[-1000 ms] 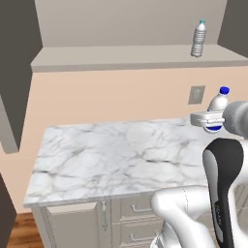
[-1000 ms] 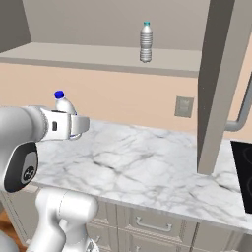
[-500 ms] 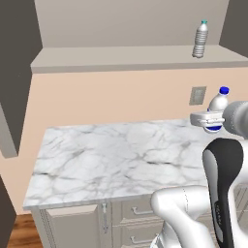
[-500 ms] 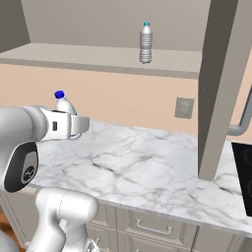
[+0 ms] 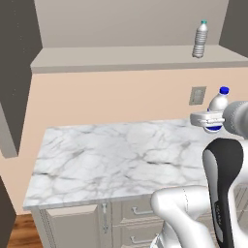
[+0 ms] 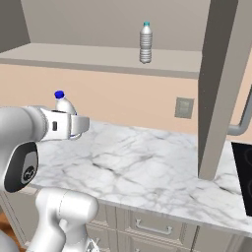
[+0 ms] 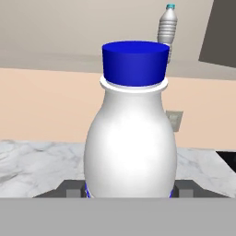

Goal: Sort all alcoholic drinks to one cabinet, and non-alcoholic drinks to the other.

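White bottle: stubby, white, blue cap, upright, held above the marble worktop near its back edge; a strip of blue label shows at its base in the hand view.
Hand: clamped on the lower body of the white bottle, one finger on each side, pointing toward the back wall; in the right base view the hand sits at the end of the white arm with the blue cap sticking up above it.
Clear bottle: slim ribbed plastic with a pale teal cap, upright on the open shelf above the worktop, toward the shelf's right end in the left base view; well above and apart from the white bottle.
Worktop: grey-veined white marble, bare surface, drawers and a cabinet door below its front edge.
Wall outlet: on the peach back wall between the shelf and the worktop, just right of the white bottle in the hand view.
Upper cabinet door: tall grey panel hanging open above the right part of the worktop in the right base view.
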Robot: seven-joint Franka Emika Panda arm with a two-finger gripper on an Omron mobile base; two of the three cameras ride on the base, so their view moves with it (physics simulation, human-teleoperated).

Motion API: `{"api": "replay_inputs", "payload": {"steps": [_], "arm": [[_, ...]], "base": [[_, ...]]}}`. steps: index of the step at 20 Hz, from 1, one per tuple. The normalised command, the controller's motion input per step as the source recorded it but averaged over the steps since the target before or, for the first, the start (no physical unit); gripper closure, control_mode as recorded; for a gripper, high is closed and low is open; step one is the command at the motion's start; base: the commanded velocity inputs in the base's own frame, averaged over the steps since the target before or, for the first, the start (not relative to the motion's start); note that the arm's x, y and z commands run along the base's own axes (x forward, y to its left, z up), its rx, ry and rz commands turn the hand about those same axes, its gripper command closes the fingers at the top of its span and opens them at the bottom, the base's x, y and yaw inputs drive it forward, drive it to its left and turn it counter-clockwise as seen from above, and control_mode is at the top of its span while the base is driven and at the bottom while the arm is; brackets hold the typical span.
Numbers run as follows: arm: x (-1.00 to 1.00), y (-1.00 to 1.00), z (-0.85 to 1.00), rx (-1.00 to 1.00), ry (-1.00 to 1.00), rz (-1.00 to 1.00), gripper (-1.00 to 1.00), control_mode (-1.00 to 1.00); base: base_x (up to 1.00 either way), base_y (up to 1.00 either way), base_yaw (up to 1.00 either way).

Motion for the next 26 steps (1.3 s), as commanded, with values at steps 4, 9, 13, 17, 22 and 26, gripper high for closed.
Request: {"api": "replay_inputs", "payload": {"steps": [4, 9, 13, 17, 22, 26], "arm": [[0.0, 0.0, 0.0, 0.0, 0.0, 0.0, 1.0, 1.0], [-0.17, 0.01, 0.0, 0.0, -0.01, 0.0, 1.0, -1.0], [-0.44, 0.0, 0.05, 0.0, -0.04, 0.0, 1.0, -1.0], [-0.39, 0.0, 0.17, -0.01, -0.07, 0.0, 1.0, -1.0], [-0.21, 0.09, 0.27, -0.02, -0.07, 0.0, 1.0, -1.0], [-0.03, 0.17, 0.28, -0.02, -0.01, 0.0, 1.0, -1.0]], "base": [[0.0, 0.02, 0.0], [0.0, 0.0, 0.0], [0.0, 0.0, 0.0], [0.0, 0.0, 0.0], [0.0, 0.0, 0.0], [0.0, 0.0, 0.0]]}}
